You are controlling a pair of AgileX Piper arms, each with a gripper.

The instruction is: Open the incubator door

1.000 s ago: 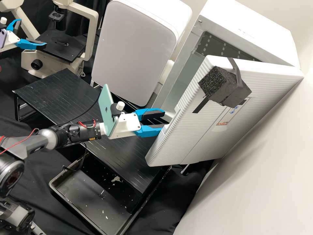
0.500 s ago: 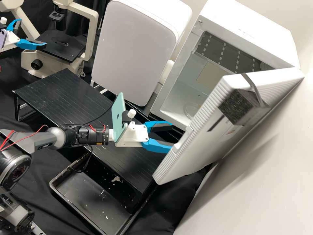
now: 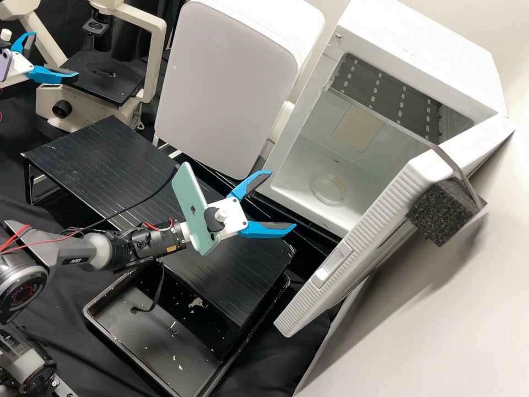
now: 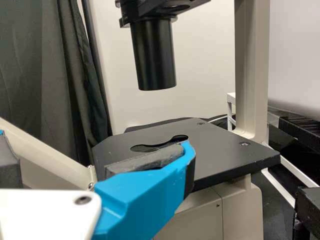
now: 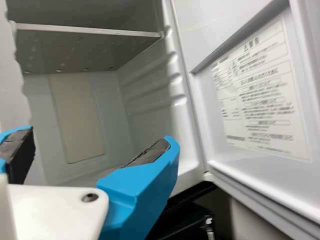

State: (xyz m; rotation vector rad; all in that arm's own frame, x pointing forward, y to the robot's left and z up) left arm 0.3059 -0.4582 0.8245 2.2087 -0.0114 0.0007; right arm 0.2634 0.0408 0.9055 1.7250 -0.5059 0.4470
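The right jaws point(image 3: 283, 198) are wide, with their tips apart from the incubator door point(image 3: 380, 215). This door stands open, just beyond them. The left jaws point(image 3: 56, 55), also wide, are near the microscope point(image 3: 157, 55).

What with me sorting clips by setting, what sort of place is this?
Probably a laboratory: there is a microscope, a white incubator and, inside it, a round clear dish.

Incubator point(image 3: 424, 49): was white and boxy, slanted toward two o'clock in the high view, its chamber exposed.
Door point(image 3: 386, 203): was white with ribbing, stood open toward three o'clock.
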